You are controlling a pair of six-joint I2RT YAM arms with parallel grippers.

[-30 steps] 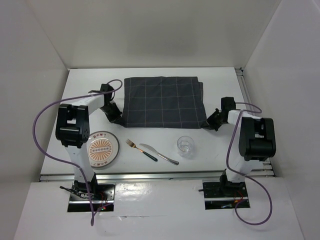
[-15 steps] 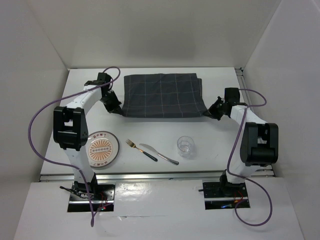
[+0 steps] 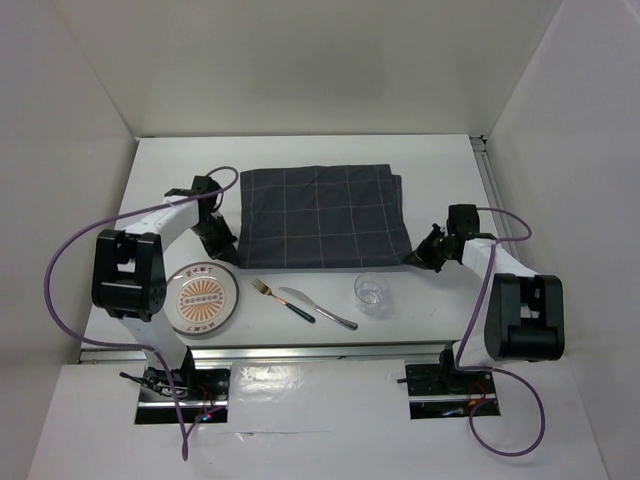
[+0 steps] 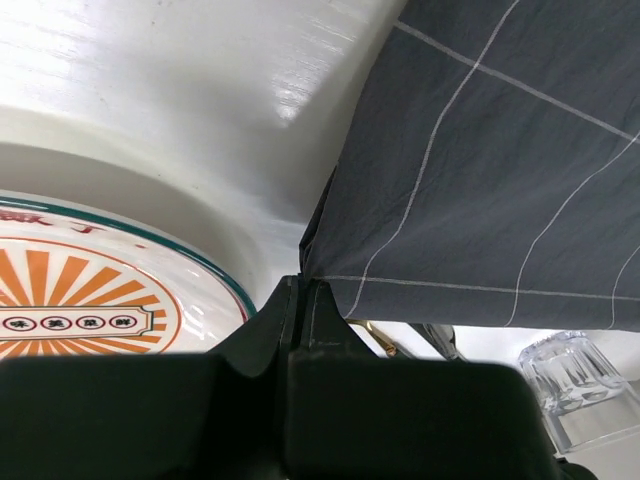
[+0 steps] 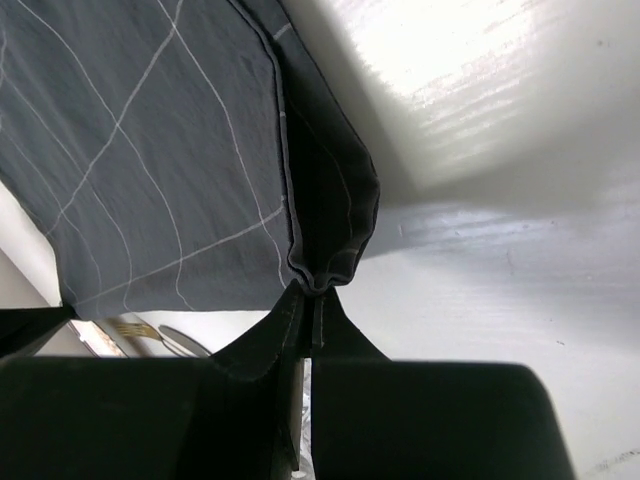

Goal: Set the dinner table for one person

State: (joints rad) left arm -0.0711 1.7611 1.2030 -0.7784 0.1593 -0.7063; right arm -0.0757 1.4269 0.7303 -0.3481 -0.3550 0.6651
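Observation:
A dark grey cloth (image 3: 322,215) with thin light grid lines lies spread on the white dinner table (image 3: 300,150). My left gripper (image 3: 232,258) is shut on its near left corner (image 4: 312,268). My right gripper (image 3: 412,258) is shut on its near right corner (image 5: 322,270). The cloth also covers part of the left wrist view (image 4: 500,170) and of the right wrist view (image 5: 150,170). In front of the cloth lie a plate (image 3: 203,299) with an orange sunburst, a gold fork (image 3: 281,298), a knife (image 3: 316,307) and a clear glass (image 3: 370,293).
White walls (image 3: 330,60) close in the table at the back and both sides. The plate's rim (image 4: 120,240) sits right beside my left fingers. The glass (image 4: 580,385) stands just past the cloth's near edge. Purple cables (image 3: 75,250) loop over both arms.
Both grippers pulled the cloth's near edge toward the front of the table. The cloth stretched out longer and now reaches close to the plate, cutlery and glass.

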